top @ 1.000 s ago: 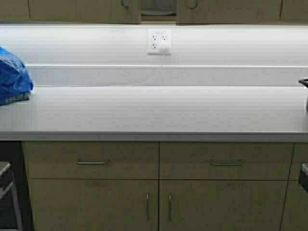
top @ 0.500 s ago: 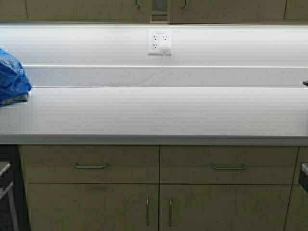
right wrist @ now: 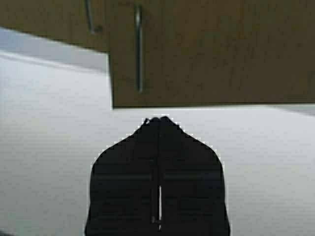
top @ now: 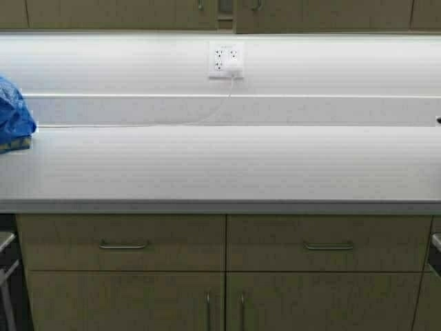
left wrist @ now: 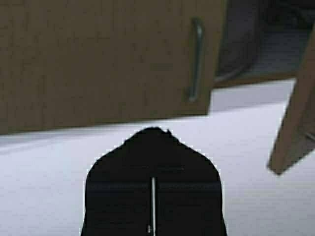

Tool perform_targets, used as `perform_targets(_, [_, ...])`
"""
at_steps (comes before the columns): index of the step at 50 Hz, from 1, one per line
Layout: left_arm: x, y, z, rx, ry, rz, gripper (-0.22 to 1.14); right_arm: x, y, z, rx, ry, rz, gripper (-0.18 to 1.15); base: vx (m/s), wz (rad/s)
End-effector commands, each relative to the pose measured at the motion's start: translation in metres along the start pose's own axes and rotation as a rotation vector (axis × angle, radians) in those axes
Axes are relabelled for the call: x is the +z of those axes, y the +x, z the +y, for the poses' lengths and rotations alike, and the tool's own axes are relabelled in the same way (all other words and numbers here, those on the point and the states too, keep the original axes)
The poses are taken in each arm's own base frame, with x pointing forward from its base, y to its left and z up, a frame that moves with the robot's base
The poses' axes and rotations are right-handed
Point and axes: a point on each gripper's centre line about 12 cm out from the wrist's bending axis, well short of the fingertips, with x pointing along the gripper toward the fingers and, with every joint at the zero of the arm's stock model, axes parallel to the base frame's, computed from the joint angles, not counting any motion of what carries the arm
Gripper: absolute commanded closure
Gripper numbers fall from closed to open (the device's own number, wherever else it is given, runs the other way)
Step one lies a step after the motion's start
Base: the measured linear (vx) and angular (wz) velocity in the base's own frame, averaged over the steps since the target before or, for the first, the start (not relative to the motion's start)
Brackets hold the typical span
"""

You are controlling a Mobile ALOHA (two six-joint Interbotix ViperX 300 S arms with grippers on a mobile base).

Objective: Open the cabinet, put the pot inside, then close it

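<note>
The cabinet's two beige doors (top: 138, 12) show only as their bottom edges at the top of the high view, with a narrow dark gap (top: 225, 8) between the silver handles. In the left wrist view the left door (left wrist: 98, 59) hangs nearly shut and the right door (left wrist: 295, 123) stands ajar. A curved grey rim, apparently the pot (left wrist: 235, 73), shows inside the gap. My left gripper (left wrist: 153, 130) is shut and empty just below the left door. My right gripper (right wrist: 158, 119) is shut and empty below the right door (right wrist: 211, 49). Neither gripper shows in the high view.
A white countertop (top: 220, 165) runs across, with base cabinets and drawers (top: 124, 245) beneath. A blue bag (top: 12, 117) lies at its left end. A wall outlet (top: 226, 60) has a white cord trailing left. A dark object (top: 438, 121) peeks in at the right edge.
The gap between the cabinet doors has narrowed and the handles have come closer together. The robot has moved toward the counter: the counter front and drawers sit lower and the bag farther left.
</note>
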Motion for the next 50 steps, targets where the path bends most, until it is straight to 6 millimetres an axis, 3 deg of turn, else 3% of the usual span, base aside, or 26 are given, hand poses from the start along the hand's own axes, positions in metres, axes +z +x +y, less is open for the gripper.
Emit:
perform_targets(1, [0.026, 0.013, 0.002, 0.004, 0.001, -0.06, 0.88, 0.006, -0.006, 0.003, 0.012, 0.008, -0.026, 0.9, 0.06, 0.02])
perform_targets(6, [0.026, 0.013, 0.002, 0.002, -0.002, -0.037, 0.88, 0.005, -0.005, 0.003, 0.015, 0.008, -0.027, 0.9, 0.07, 0.06])
perform_targets(11, [0.018, 0.004, 0.002, 0.002, -0.001, -0.017, 0.88, 0.02, 0.006, 0.003, 0.016, 0.009, -0.056, 0.9, 0.09, 0.09])
perform_targets(25, [-0.008, -0.032, -0.015, -0.035, 0.007, 0.022, 0.88, 0.064, 0.08, -0.003, -0.033, 0.027, -0.066, 0.9, 0.11, 0.08])
perform_targets(35, [-0.015, -0.046, -0.03, -0.071, 0.011, 0.023, 0.88, 0.079, 0.12, -0.011, -0.09, 0.03, -0.036, 0.9, 0.11, 0.04])
perform_targets(42, [-0.021, -0.051, -0.039, -0.094, 0.011, 0.034, 0.88, 0.074, 0.111, -0.013, -0.1, 0.026, -0.011, 0.9, 0.12, 0.01])
perform_targets(50, [-0.022, -0.062, -0.045, -0.112, 0.006, 0.033, 0.88, 0.061, 0.063, -0.011, -0.087, 0.027, 0.001, 0.9, 0.12, 0.0])
